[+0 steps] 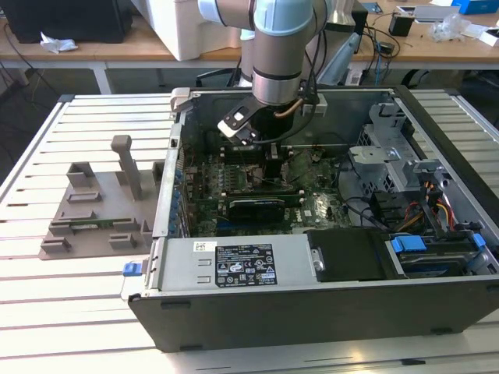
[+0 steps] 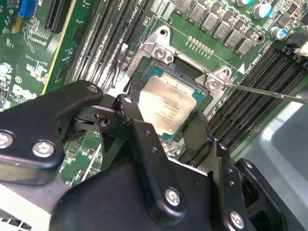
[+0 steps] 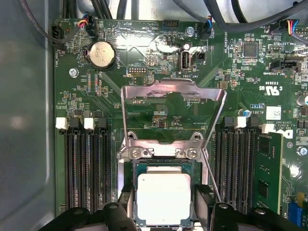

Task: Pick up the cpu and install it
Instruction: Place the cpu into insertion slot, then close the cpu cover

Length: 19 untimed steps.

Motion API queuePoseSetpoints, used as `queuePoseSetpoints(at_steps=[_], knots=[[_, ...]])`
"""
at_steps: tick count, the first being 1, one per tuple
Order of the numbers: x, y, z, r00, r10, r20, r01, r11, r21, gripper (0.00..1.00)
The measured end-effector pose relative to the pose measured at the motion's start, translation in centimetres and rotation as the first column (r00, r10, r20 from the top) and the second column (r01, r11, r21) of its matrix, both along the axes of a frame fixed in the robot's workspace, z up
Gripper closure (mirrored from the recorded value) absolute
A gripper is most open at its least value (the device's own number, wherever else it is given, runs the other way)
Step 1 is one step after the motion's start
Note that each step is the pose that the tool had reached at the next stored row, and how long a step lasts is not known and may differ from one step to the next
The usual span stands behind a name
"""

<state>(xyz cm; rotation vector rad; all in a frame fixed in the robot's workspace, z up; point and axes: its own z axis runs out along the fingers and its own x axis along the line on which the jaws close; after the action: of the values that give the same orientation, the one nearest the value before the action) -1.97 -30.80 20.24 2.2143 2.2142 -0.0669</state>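
The cpu [image 3: 164, 199] lies flat in the socket [image 3: 126, 168] on the board [image 3: 159, 96], silver top up. In the second wrist view its top [image 2: 169, 107] bears several lines of faint grey print. The gripper [image 3: 163, 192] straddles it, still part open, with one black finger [image 3: 123, 207] beside one edge and the other beside the opposite edge. The cpu's near edge shows between the fingers in the first wrist view.

The single metal load plate [image 3: 173, 91] stands swung up from its hinge, which is held by two screws [image 3: 135, 153]. One thin wire lever [image 3: 211, 178] runs along the socket's side.

White lettering is printed across the board, appearing upside down in the first wrist view. One white sticker [image 3: 273, 113] carries small print. One round coin battery [image 3: 101, 54] sits near the board's edge. Memory slots flank the socket, with two white clips [image 3: 61, 123] showing on each side. One green memory stick [image 3: 269, 168] stands in the outermost slot on one side.

In the exterior view the arm [image 1: 277, 47] reaches down into the open case [image 1: 312, 312], which lies on a slatted counter [image 1: 78, 327]. The arm's wrist hides the socket area there. A black label [image 1: 244, 265] with dense print and small logos sits on the case's grey inner cover. One grey tray [image 1: 93, 210] rests on the counter at the exterior view's left, just beside the case.
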Motion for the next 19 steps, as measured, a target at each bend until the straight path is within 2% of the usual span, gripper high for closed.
queuePoseSetpoints(at_steps=[2,6,7,8,9,10,11,12,13,18,19], knots=[[0.0,0.0,0.46,1.0,0.0,-0.0002,0.0,1.0,-0.0003,0.38],[0.0,0.16,2.25,1.0,0.0,-0.0002,0.0,1.0,-0.0003,0.4],[0.0,0.18,2.61,1.0,0.0,-0.0001,0.0,1.0,-0.0002,0.46],[0.0,0.23,3.65,1.0,0.0,-0.0002,0.0,1.0,-0.0003,0.64],[0.0,0.26,4.49,1.0,0.0,-0.0001,0.0,1.0,-0.0002,0.64],[0.0,0.29,5.22,1.0,0.0,-0.0002,0.0,1.0,-0.0003,0.71],[0.0,0.3,5.75,1.0,0.0,-0.0002,0.0,1.0,-0.0003,0.82],[0.0,0.32,6.18,1.0,0.0,-0.0001,0.0,1.0,-0.0002,0.82],[0.0,0.34,6.96,1.0,0.0,-0.0002,0.0,1.0,-0.0003,0.89],[0.0,0.35,7.16,1.0,0.0,-0.0002,0.0,1.0,-0.0001,0.89],[0.5,0.34,7.17,1.0,0.0,-0.0004,0.0,1.0,-0.0004,0.89]])
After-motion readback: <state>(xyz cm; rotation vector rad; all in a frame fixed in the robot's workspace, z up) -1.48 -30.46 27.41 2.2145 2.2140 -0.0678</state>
